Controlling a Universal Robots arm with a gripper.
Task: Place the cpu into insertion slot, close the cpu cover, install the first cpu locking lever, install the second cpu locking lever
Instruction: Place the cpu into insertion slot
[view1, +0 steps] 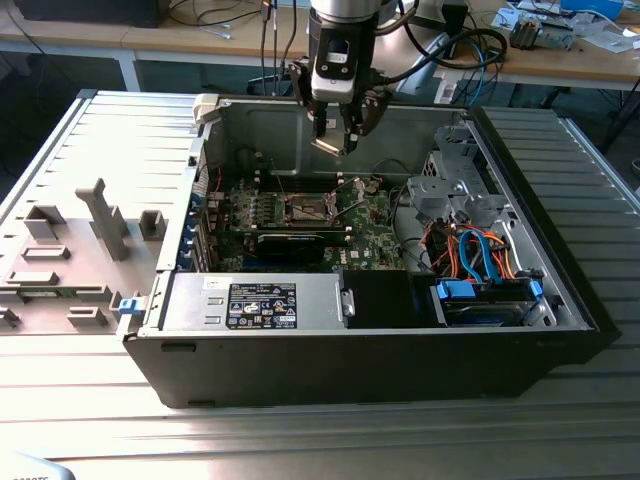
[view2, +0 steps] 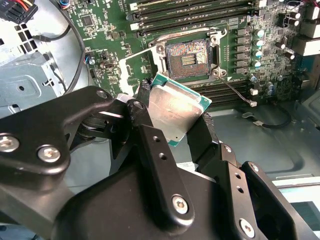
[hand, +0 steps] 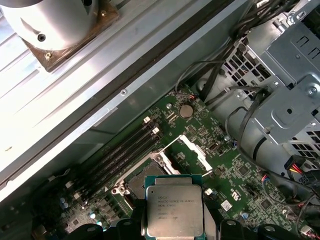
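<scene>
So far nothing is seated: the gripper (view1: 337, 143) is clamped on the cpu (hand: 174, 210), hovering well above the bare insertion slot (view2: 187, 52) beneath it, the cpu cover (hand: 200, 152) raised, so placing, closing and both locking steps remain.

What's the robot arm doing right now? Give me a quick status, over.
Tool shut on the cpu, held above the insertion slot. Slot empty, cpu cover open. Nothing in between.

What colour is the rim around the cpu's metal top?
Green; the cpu shows it best in the second wrist view.
</scene>
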